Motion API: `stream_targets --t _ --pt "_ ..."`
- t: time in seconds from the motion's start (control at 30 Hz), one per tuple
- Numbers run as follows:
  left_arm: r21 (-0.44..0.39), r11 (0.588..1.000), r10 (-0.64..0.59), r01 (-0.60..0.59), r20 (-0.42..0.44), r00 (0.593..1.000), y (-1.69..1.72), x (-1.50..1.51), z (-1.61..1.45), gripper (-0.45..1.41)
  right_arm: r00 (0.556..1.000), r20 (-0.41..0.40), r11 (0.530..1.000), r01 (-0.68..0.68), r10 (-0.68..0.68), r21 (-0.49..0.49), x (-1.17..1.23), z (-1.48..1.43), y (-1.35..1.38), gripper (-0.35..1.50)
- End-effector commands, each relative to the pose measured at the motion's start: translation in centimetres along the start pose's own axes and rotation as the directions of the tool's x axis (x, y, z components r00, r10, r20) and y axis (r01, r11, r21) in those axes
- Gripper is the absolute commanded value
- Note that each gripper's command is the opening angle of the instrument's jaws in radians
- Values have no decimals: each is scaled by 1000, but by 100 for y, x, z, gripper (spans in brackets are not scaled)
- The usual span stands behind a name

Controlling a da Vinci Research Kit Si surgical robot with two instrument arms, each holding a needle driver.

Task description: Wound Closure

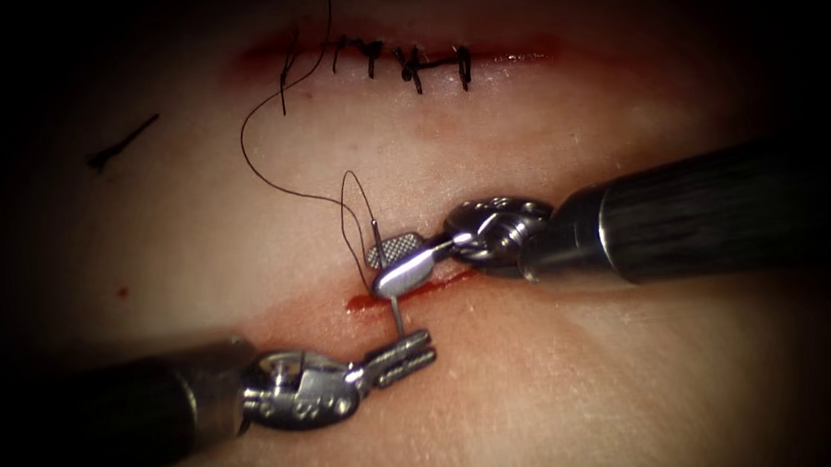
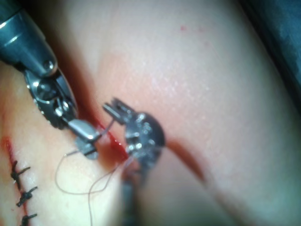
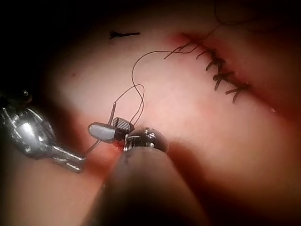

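My left tool (image 1: 403,355) comes in from the lower left with its jaws shut on the near end of the needle (image 1: 396,316), just below the open cut (image 1: 366,302). The needle stands nearly upright across the cut, and I cannot tell how much of it lies in the tissue (image 1: 570,391). My right tool (image 1: 394,263) reaches in from the right, its jaws open around the needle's middle. Dark thread (image 1: 259,167) loops from the needle's far end up to the stitched cut (image 1: 401,62). The left tool (image 2: 115,109) and the right tool (image 3: 109,128) also show in their wrist views.
The stitched cut at the back carries several dark stitches, with red fluid (image 1: 520,55) along it. A short cut end of thread (image 1: 121,142) lies at the far left. More red fluid (image 1: 440,282) wets the open cut under the right tool.
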Motion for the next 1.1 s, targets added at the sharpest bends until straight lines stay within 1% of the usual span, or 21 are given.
stream_targets --t 0.03,0.1,0.13,0.17,0.2,0.37,0.43,0.57,0.6,0.67,0.7,0.73,0.77,0.83,0.93,1.03,1.1 --pt "-1 1000 -3 3 -1 1000 7 -2 7 -45 1000 4 1000 -3 3 6 -3 9 4 66" --pt "-1 1000 -3 3 -1 1000 7 -2 7 -45 1000 6 1000 -1 0 9 -3 11 4 40" --pt "-1 1000 -3 3 -1 1000 7 -2 7 -45 1000 6 1000 -1 1 9 -3 12 4 20" --pt "-1 1000 -3 3 -1 1000 7 -2 7 -45 1000 3 1000 -1 1 10 -2 12 4 -25" --pt "-1 1000 3 -3 -1 1000 7 -2 7 -45 1000 -5 1000 -12 12 14 -2 12 5 -35" --pt "-1 1000 3 -3 -1 1000 7 0 7 -45 1000 -27 1000 -16 16 -16 2 14 6 -35" --pt "-1 1000 3 -3 -1 1000 7 0 7 -45 999 -50 999 -21 19 -37 5 12 9 -35" --pt "-3 1000 0 0 -2 1000 4 2 6 -45 998 -65 998 -25 21 -51 7 7 14 -35" --pt "-3 1000 -1 1 -3 1000 3 2 6 -33 997 -74 998 -31 27 -54 7 5 16 -35" --pt "-11 1000 -9 9 3 1000 1 4 5 36 995 -97 998 -33 27 -60 8 1 20 -35" --pt "-11 1000 -22 22 2 1000 0 5 3 61 995 -102 998 -23 16 -66 8 -2 23 -35" --pt "-12 999 -35 35 1 999 0 6 1 91 994 -111 997 -13 4 -73 8 -3 25 -35" --pt "-14 999 -43 43 0 999 -1 9 -3 104 992 -122 997 -3 -7 -78 8 -5 27 -35" --pt "-18 999 -45 45 -3 999 -3 13 -9 104 990 -137 994 27 -41 -104 9 -7 32 -35" --pt "-24 999 -47 47 -8 999 -4 16 -19 89 984 -141 986 89 -109 -142 11 -9 37 -35" --pt "-31 998 -50 50 -17 999 -2 12 -29 49 976 -140 974 144 -169 -173 10 -9 38 -35" --pt "-36 998 -53 52 -21 998 -2 7 -35 14 968 -135 965 183 -210 -187 6 -8 37 -35"
